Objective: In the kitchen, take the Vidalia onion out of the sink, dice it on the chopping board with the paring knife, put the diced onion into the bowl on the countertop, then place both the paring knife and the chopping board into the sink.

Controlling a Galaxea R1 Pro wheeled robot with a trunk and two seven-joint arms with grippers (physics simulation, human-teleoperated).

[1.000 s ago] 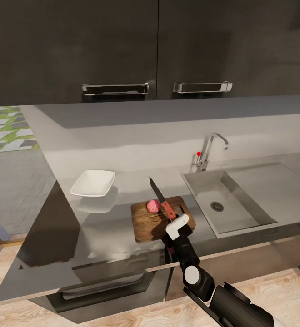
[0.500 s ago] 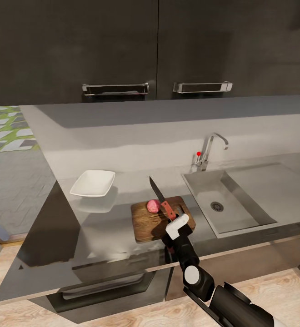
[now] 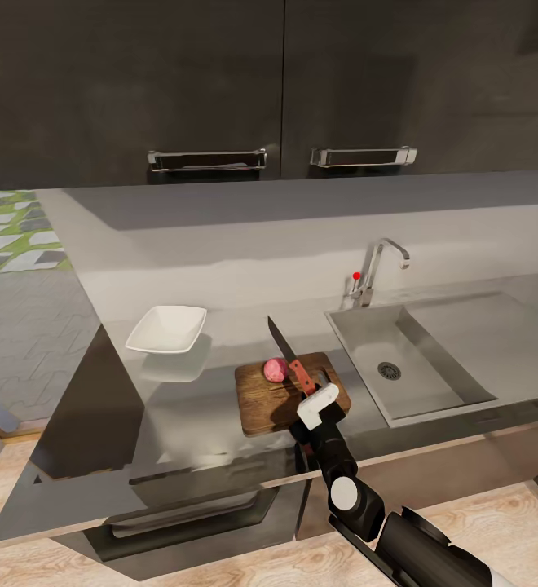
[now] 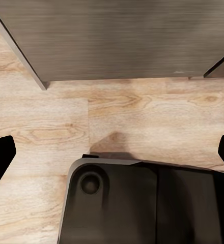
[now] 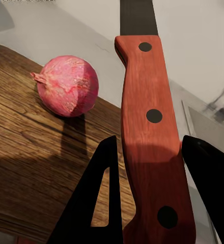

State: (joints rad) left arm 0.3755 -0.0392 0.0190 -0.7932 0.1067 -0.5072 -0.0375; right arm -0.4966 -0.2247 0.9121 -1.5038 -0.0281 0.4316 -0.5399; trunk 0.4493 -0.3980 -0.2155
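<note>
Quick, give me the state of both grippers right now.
Left gripper: open, holding nothing.
Right gripper: closed on the knife handle, beside the onion.

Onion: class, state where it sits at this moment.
In the head view the onion rests whole on the chopping board, at its far edge, just left of the knife held in the right end effector, with the sink further right.
</note>
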